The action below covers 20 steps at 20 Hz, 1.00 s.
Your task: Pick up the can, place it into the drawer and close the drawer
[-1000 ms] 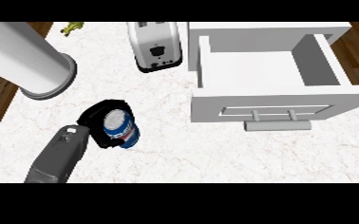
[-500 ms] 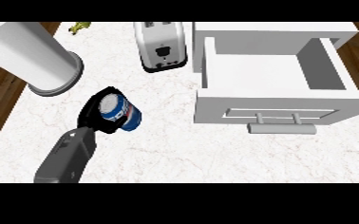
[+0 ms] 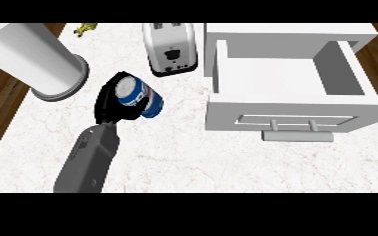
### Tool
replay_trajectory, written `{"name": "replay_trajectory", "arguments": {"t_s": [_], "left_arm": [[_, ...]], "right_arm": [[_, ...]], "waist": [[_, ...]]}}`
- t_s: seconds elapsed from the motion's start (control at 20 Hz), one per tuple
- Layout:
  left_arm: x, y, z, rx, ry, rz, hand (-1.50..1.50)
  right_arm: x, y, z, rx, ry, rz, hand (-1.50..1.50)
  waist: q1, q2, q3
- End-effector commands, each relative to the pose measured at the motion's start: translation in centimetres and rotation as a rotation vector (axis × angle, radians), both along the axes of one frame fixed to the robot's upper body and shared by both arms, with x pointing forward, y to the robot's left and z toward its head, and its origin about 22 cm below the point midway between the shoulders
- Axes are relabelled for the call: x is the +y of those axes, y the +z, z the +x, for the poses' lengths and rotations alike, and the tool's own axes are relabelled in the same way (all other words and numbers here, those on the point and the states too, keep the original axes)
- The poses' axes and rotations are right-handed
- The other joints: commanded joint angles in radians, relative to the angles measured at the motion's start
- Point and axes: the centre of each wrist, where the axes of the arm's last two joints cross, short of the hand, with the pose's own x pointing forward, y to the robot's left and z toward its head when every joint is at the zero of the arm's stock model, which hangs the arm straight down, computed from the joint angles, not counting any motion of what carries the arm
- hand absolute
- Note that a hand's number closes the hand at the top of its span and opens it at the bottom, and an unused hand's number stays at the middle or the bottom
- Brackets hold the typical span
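Curling round the one blue can (image 3: 140,98), the left hand (image 3: 112,101) holds it at nine o'clock from the single open white drawer (image 3: 284,82), one toaster (image 3: 171,48) at twelve.

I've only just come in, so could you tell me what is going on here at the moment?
The robot's left hand is curled round a blue can, holding it over the counter between the toaster and a white cylinder. The drawer to the right stands open with nothing in it, so the can has yet to go in. The right hand is not in view.
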Motion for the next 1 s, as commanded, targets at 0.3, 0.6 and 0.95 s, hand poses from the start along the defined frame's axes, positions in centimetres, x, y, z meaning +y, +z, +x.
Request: {"name": "replay_trajectory", "arguments": {"t_s": [0.3, 0.6, 0.95], "left_arm": [[-5.2, 11.6, 0.6, -0.067, 0.004, 0.044, 1.5], [-7.3, 14.6, 0.1, -0.093, 0.023, 0.089, 1.5], [-11.4, 22.1, 1.9, -0.114, -0.018, 0.108, 1.5]], "right_arm": [[1.1, 1.2, 0.0, -0.022, 0.001, 0.005, -1.5], [1.3, 1.5, -0.2, -0.02, 0.015, 0.018, -1.5], [-0.4, 0.8, 2.4, -0.027, 0.029, 0.012, -1.5]], "waist": [[-0.014, 0.004, -0.001], [-0.024, 0.01, -0.002], [-0.025, 0.012, -0.001]]}}
